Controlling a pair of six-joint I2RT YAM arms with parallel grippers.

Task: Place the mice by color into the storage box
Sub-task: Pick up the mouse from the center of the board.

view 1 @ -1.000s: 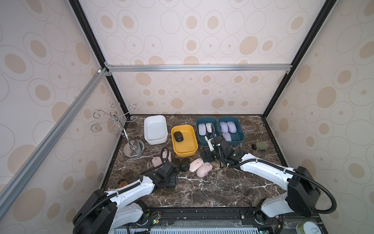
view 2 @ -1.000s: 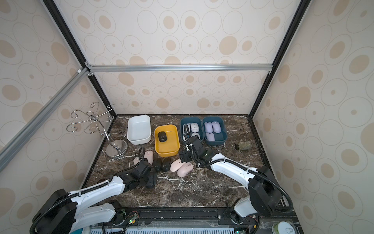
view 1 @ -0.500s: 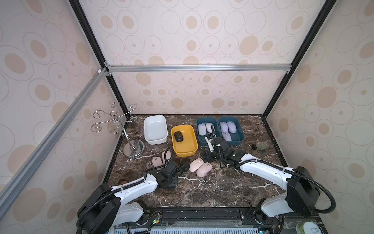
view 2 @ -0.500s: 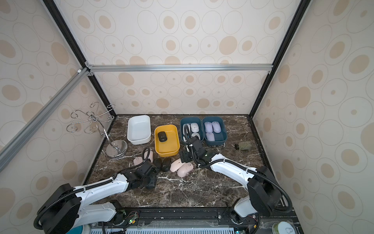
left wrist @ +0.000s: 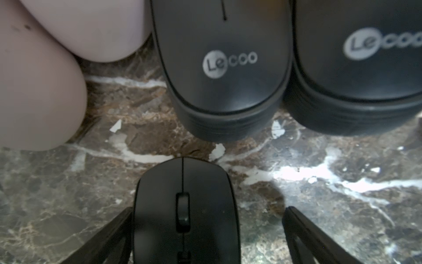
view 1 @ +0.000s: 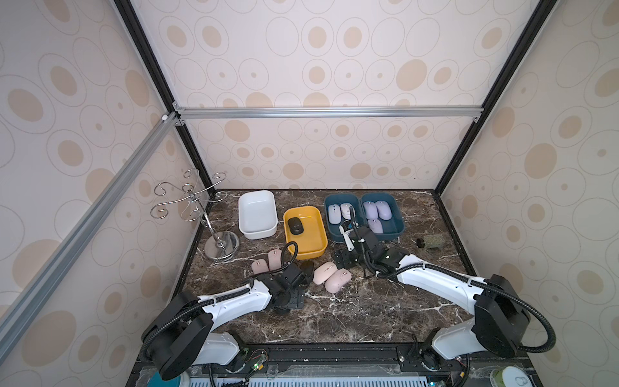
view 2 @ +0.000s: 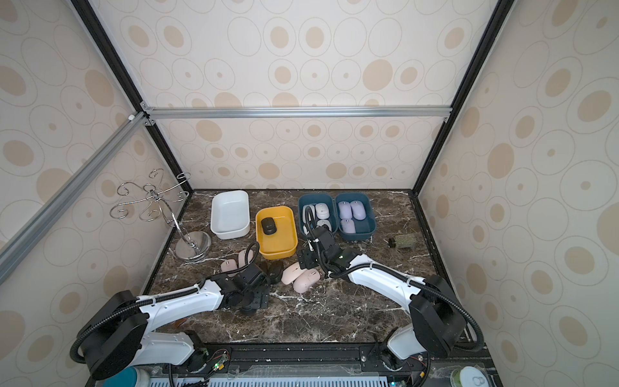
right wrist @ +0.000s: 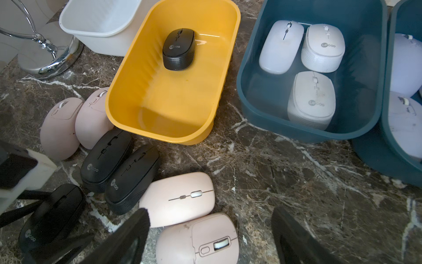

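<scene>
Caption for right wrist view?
Open right claw over pink mice; black mouse in yellow bin, white mice in teal bin.

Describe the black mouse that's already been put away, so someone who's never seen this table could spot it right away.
Look at the row of tubs along the back of the marble table and find the yellow tub, between the white tub and the teal tubs. The black mouse lies alone inside it; the other black mice lie out on the tabletop.

2 high top views steeply down over the whole table [view 1: 335,318]; 2 wrist views, the left close onto black mice [left wrist: 223,68], the right wider over mice and tubs.
</scene>
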